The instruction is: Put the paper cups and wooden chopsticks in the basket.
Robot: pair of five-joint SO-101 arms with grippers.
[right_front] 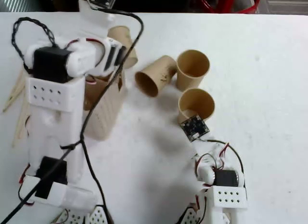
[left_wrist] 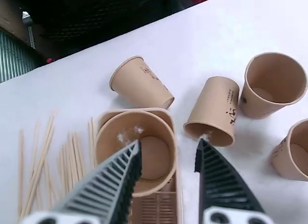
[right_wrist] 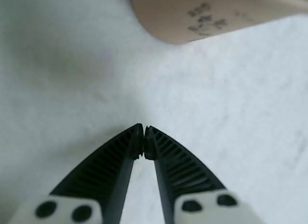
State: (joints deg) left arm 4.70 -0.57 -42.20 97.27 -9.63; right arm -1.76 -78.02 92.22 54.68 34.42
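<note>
one paper cup (left_wrist: 156,159) sits in the basket (left_wrist: 161,204) beneath the spread left jaws; right jaws clenched empty.

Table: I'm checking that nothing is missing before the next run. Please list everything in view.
paper cups: five, tan; one in the basket, two lying on their sides and two upright on the table.
wooden chopsticks: many, pale, loose on the table beside the basket.
basket: one, beige, slatted, below the left arm.
table: one, white.
red frame: one, beyond the table's far edge.
left arm: white; black jaws open above the cup in the basket.
right arm: white; black jaws shut, over bare table close to a cup.
</note>
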